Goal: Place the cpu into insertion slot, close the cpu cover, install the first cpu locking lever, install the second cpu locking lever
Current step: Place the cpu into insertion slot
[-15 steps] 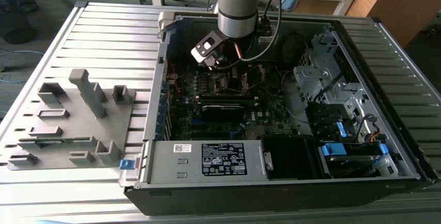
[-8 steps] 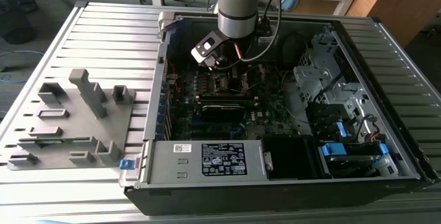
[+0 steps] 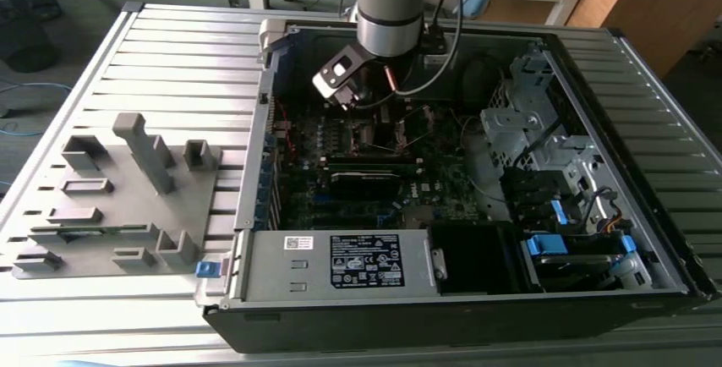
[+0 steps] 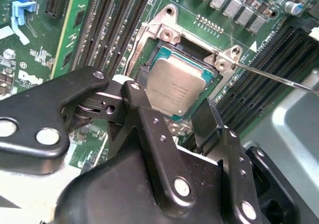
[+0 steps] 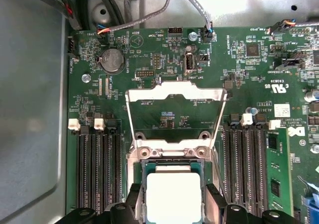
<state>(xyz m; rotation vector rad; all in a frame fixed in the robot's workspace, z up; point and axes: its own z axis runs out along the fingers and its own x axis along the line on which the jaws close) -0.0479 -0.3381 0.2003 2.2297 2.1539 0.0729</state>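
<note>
The gripper [image 4: 177, 97] clasps the cpu [image 4: 174, 84] by two opposite edges, the silvery chip sitting in the insertion slot [image 4: 187, 44]. Just beyond it, the cpu cover [image 5: 174, 90] stands swung back and open, green motherboard [image 5: 149, 50] showing through its window. A thin locking lever [image 4: 274, 77] juts out from the socket's corner. Black memory slots [image 5: 97, 169] flank the socket. In the exterior view, the arm [image 3: 390, 3] reaches into the open computer case [image 3: 631, 172] on the slatted metal table [image 3: 169, 54].

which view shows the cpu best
Second wrist view: the cpu shows most of its silvery face, seated in the insertion slot. The first wrist view has it glared white, cut by the picture's edge; in the exterior view the arm stands over it.
</note>
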